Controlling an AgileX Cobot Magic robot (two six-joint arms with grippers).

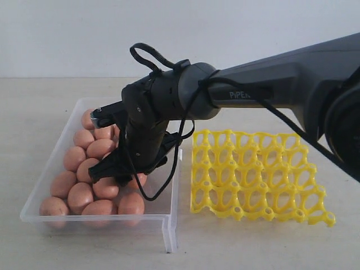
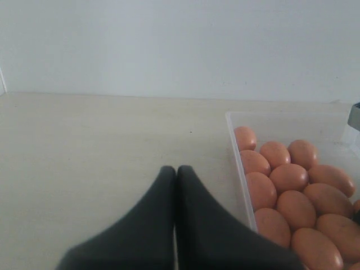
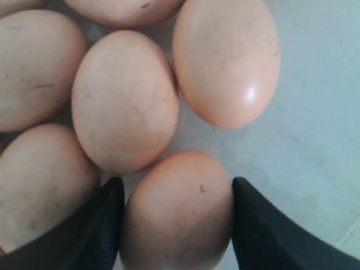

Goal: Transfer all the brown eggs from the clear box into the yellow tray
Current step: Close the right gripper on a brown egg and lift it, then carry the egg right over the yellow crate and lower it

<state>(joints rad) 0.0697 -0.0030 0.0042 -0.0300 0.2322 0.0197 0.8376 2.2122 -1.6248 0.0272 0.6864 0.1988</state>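
Several brown eggs lie packed together in the clear box on the left. The yellow tray sits to its right with no eggs in its cups. My right gripper reaches down into the box near its right wall. In the right wrist view the right gripper has one brown egg between its two black fingers, both pressed against the egg's sides, while the egg still rests among its neighbours. My left gripper is shut and empty over bare table beside the box and its eggs.
The right arm stretches across above the yellow tray, with a black cable looping down over the box's right wall. Bare beige table lies round both containers, and a pale wall stands behind.
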